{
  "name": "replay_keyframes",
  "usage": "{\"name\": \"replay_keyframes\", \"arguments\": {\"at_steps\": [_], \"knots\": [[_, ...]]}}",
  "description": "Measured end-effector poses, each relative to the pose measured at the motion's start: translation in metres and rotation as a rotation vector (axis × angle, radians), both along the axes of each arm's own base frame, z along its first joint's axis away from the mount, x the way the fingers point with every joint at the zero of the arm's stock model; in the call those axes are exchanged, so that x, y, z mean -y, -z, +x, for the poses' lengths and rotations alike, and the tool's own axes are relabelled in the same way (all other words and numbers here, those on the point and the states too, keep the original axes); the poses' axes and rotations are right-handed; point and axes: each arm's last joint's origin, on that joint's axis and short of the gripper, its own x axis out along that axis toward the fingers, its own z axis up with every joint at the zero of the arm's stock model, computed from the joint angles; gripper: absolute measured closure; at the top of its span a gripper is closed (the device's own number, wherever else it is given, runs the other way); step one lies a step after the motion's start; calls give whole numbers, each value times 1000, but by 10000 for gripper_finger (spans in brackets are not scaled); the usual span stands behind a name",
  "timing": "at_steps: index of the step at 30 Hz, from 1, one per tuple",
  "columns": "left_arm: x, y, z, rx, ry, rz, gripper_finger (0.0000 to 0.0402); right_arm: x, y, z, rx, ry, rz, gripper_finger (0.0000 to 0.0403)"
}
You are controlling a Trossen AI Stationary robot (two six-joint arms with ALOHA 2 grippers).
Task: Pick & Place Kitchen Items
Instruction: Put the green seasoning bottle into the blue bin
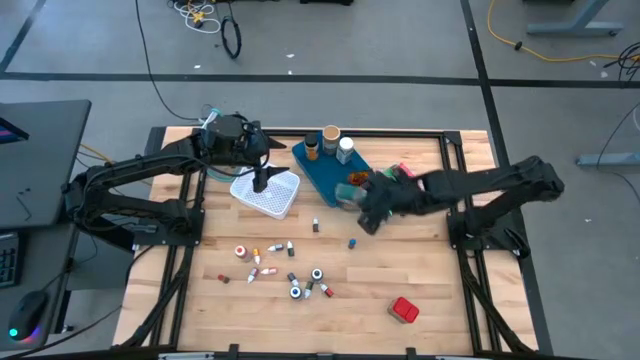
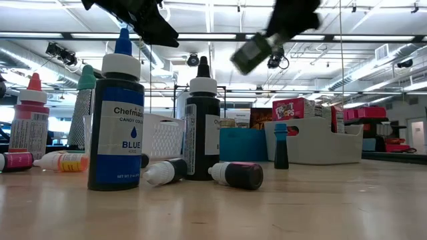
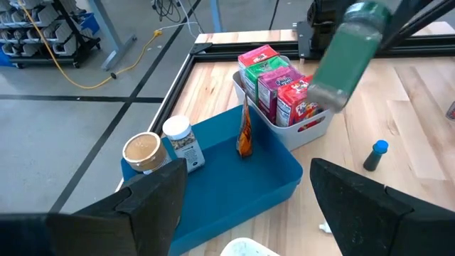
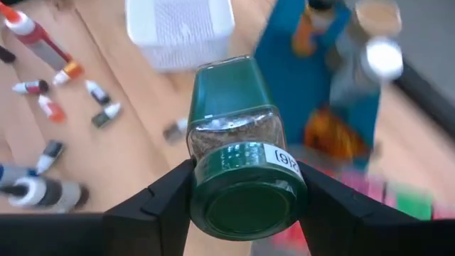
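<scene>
My right gripper (image 4: 245,203) clamps a green-lidded glass spice jar (image 4: 238,135) at its lid, centre frame above the blue plastic tray (image 1: 325,172). It looks rigid, smooth, breakable; I'd grip firmly. My left gripper (image 3: 245,206) hangs wide open.

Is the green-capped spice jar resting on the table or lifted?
Lifted: the green-capped spice jar hangs tilted in the right hand, above the blue tray.
</scene>
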Motion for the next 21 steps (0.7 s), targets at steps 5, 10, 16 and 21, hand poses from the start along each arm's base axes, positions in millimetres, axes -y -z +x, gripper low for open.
{"name": "replay_keyframes", "arguments": {"at_steps": [5, 10, 16, 21], "knots": [[0, 0, 0, 1, 0, 1, 97, 38, 13, 29, -23, -116, -53, 189], [0, 0, 0, 5, -5, -8, 97, 88, 29, 50, -124, -134, -105, 187], [0, 0, 0, 8, -15, -30, 97, 151, 42, 58, -217, -139, -61, 187], [0, 0, 0, 7, -18, -30, 97, 184, 66, 52, -299, -133, 70, 186]]}}
